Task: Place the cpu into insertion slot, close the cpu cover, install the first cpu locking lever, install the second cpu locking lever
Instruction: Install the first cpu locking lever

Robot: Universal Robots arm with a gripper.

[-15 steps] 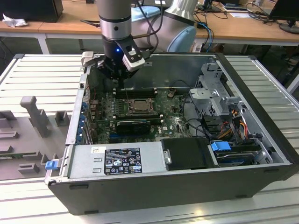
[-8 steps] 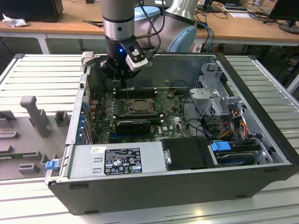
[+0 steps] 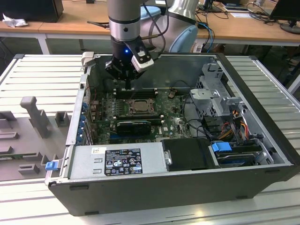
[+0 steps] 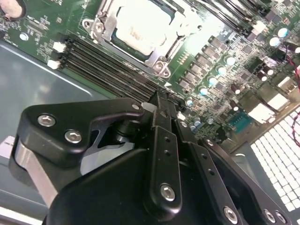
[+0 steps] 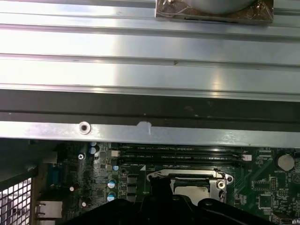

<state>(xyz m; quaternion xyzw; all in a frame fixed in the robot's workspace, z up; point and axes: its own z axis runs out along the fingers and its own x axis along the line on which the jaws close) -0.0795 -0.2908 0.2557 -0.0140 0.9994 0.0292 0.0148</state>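
**One clenched tip, socket already dressed**

Nearest, my gripper [image 4: 161,101] is pinched shut on nothing, poised over the memory slots [image 4: 103,65]. Just beyond, the cpu [image 4: 140,26] lies in the insertion slot [image 3: 133,107], with the cpu cover [image 4: 157,60] down around it. Latching seems the work in hand: I'd push slowly with the closed tip, clear of those slots.

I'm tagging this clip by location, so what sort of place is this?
Probably a robotics lab or workshop: a robot arm reaches into an open desktop computer case on a ribbed metal table, with cluttered wooden desks behind.
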